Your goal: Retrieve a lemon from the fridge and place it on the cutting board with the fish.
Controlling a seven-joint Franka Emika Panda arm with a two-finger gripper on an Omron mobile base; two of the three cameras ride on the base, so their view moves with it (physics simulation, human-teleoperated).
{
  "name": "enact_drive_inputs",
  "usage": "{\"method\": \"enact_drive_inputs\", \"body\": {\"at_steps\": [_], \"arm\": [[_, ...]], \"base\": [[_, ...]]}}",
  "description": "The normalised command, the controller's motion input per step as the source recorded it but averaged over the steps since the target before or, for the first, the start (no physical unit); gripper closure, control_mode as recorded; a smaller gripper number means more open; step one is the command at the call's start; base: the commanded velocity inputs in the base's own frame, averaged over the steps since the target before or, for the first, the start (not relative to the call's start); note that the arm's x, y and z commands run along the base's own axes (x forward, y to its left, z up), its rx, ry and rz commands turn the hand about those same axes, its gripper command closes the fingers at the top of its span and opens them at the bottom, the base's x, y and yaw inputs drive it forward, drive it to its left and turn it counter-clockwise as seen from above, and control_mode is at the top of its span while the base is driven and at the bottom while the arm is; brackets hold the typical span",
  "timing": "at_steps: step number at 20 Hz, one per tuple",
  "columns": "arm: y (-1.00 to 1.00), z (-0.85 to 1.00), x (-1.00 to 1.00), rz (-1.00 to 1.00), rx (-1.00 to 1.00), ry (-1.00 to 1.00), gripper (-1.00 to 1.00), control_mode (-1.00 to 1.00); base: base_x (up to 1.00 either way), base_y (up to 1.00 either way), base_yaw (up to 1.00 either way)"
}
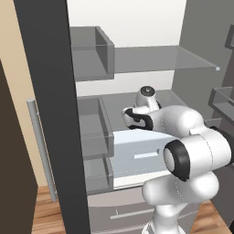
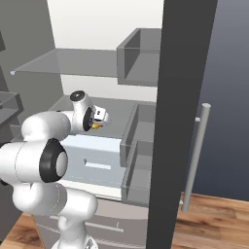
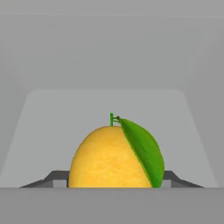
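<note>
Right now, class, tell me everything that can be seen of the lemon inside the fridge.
The small round yellow-orange lemon has a dimpled skin, a short green stem and one glossy green leaf draped down its right side. It sits stem-up between the gripper's two dark fingers. In the right base view it shows as a yellow speck over the grey fridge shelf.

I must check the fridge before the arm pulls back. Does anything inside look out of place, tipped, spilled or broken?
Nothing stands out. The fridge is open, its glass shelf and door bins look level and whole, and no spill shows. The lemon sits upright between the fingers of the gripper, with its green leaf on one side.
</note>
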Motion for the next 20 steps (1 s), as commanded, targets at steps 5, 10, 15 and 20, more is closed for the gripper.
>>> {"method": "enact_drive_inputs", "body": {"at_steps": [5, 10, 15, 20], "arm": [[-0.03, 0.04, -0.08, 0.0, 0.0, 0.0, 1.0, -1.0], [-0.04, 0.4, -0.66, 0.0, 0.03, -0.01, 1.0, -1.0], [0.0, 0.41, -0.9, 0.0, 0.03, 0.0, 1.0, -1.0], [0.0, 0.48, -0.75, 0.0, 0.0, 0.01, 1.0, -1.0]], "base": [[0.0, 0.0, 0.0], [0.0, 0.0, 0.0], [0.0, 0.0, 0.0], [0.0, 0.0, 0.0]]}}
